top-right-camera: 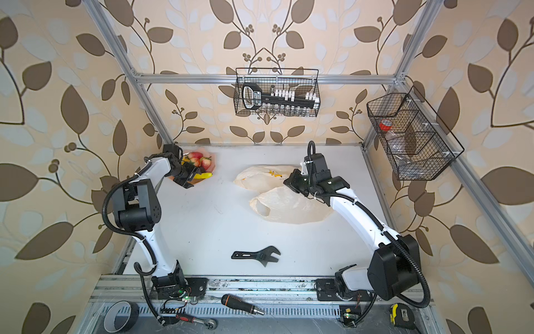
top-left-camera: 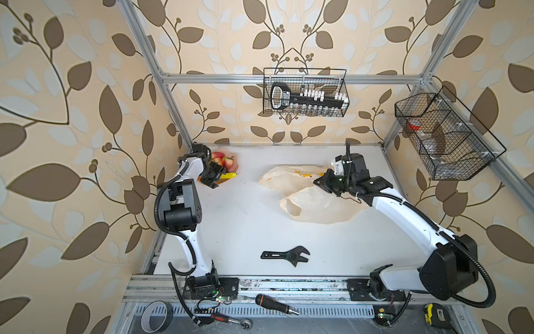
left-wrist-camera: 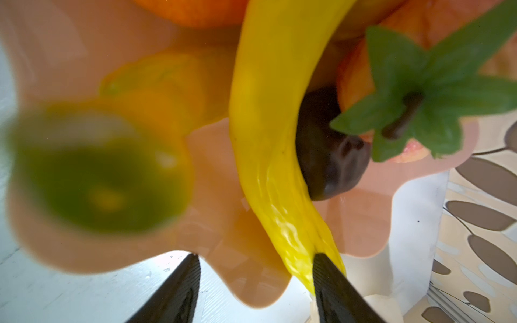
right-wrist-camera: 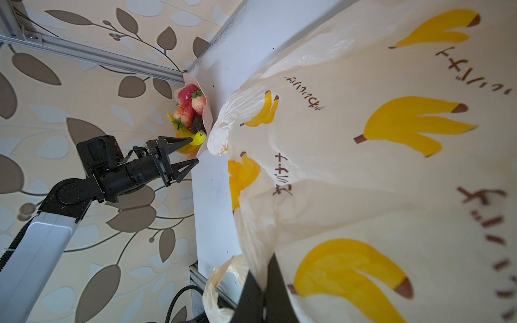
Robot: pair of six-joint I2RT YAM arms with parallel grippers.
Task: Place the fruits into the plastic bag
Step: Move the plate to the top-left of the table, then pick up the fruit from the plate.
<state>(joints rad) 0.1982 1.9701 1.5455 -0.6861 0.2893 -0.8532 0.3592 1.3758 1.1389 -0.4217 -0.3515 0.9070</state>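
While the small toy fruits [top-left-camera: 224, 161] lie heaped in the pink petal-shaped plastic dish [left-wrist-camera: 218, 251], the left gripper [right-wrist-camera: 195, 150] hangs at that dish's rim, jaws parted and gripping nothing. One finger sits just beside the tip of a long yellow banana [left-wrist-camera: 268, 112], which lies against a dark brown round fruit [left-wrist-camera: 327, 156]. Well apart from the dish, the thin cream banana-printed plastic bag [top-left-camera: 312, 202] is held up off the table, its film pinched in the clenched right gripper [right-wrist-camera: 260, 265].

Robotics lab work cell dressed like a home. Aluminium framing [top-left-camera: 219, 78], leaf-patterned wallpaper [top-left-camera: 86, 86] and hung wire baskets [top-left-camera: 267, 86] surround a white tabletop [top-left-camera: 245, 208]. A wrench [top-left-camera: 286, 255] lies on it, a screwdriver [top-left-camera: 274, 304] and tape measure [top-left-camera: 436, 315] by its front edge.
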